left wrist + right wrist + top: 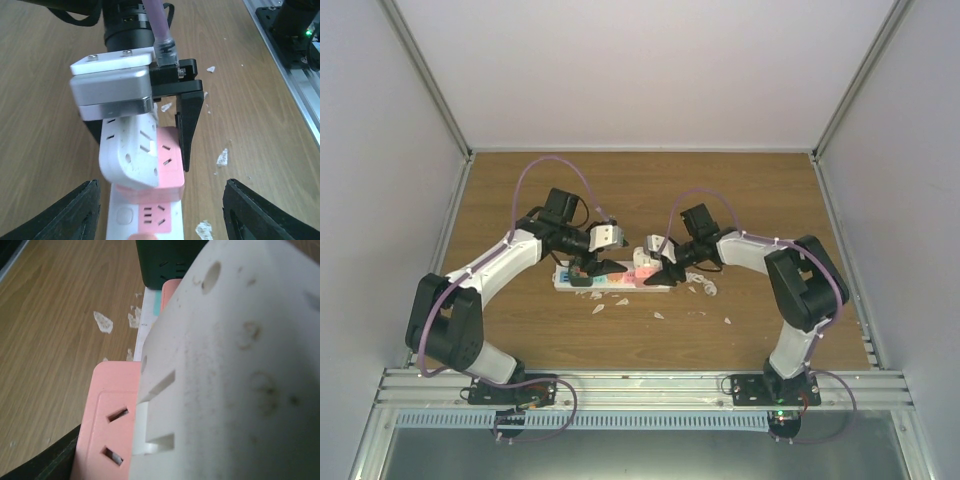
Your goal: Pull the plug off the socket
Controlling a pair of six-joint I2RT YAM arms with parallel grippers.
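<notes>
The socket (612, 285) is a long white strip lying across the middle of the table, and its pink-marked outlet (150, 215) shows in the left wrist view. A chunky white-and-pink plug (645, 262) (140, 155) (225, 365) sits slightly tilted on it. My right gripper (658, 270) is shut on the plug. One black finger (189, 125) presses its pink side, and the other is mostly hidden behind the white side. My left gripper (592, 270) (162, 186) is open and straddles the strip, with both fingers (75, 215) clear of it.
White scraps (705, 288) (222, 157) litter the wood to the right of the strip. A dark green block (167, 262) sits further along the strip. White walls enclose the table, and a metal rail (640, 385) runs along the near edge.
</notes>
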